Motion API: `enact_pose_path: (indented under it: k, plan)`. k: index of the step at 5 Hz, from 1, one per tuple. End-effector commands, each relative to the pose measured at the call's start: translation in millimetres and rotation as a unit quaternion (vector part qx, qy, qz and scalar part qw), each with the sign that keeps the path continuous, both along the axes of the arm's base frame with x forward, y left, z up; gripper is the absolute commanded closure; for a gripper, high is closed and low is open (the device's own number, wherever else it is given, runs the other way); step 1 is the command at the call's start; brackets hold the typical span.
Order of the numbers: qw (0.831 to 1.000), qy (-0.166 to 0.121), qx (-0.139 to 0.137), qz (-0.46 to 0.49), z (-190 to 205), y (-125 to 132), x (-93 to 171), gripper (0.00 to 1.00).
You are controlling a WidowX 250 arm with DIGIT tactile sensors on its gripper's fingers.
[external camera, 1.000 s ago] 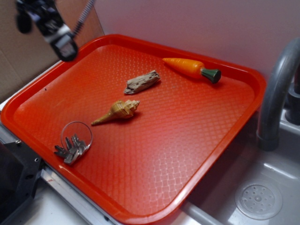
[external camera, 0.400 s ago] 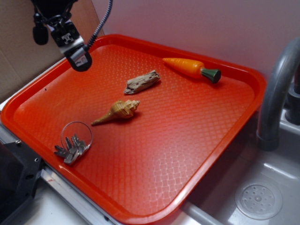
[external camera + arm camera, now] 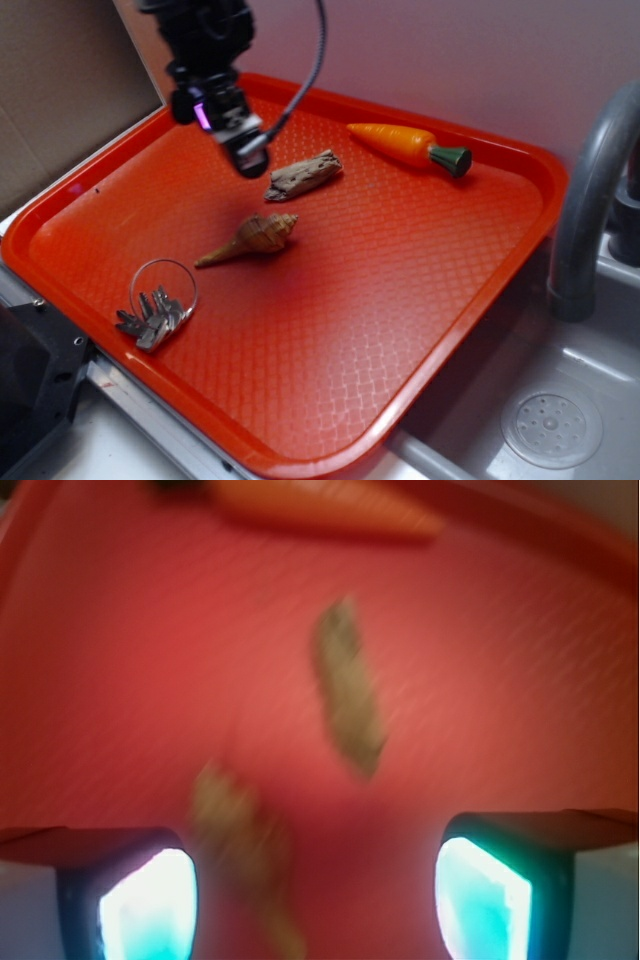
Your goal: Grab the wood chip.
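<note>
The wood chip, a rough grey-brown sliver, lies on the red tray toward the back. In the blurred wrist view the wood chip shows ahead of the fingers, near the middle. My gripper hangs above the tray just left of the chip, not touching it. In the wrist view the gripper stands open, its two fingers wide apart with the tan seashell showing between them.
A tan spiral seashell lies in front of the chip. An orange toy carrot is at the tray's back right. A ring of keys rests front left. A grey faucet and sink stand to the right.
My gripper has swung from the tray's back left corner rightward and down toward the wood chip. The objects on the tray have not moved.
</note>
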State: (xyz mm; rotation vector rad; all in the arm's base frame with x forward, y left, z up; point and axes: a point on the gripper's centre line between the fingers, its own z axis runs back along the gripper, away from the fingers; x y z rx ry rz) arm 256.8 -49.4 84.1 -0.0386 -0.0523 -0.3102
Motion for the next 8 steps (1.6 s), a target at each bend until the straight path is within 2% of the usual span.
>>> enact_pose_path:
  k: [1, 4, 5, 6, 8]
  plan:
    - [0.999, 0.006, -0.007, -0.043, -26, -11, 34, 0.00]
    - [0.999, 0.011, -0.006, -0.043, -54, -14, 39, 0.00]
    - [0.999, 0.011, -0.006, -0.045, -57, -16, 40, 0.10]
    - [0.999, 0.011, -0.014, -0.040, -56, -17, 38, 1.00]
    - [0.999, 0.019, -0.010, -0.034, -58, -18, 36, 1.00]
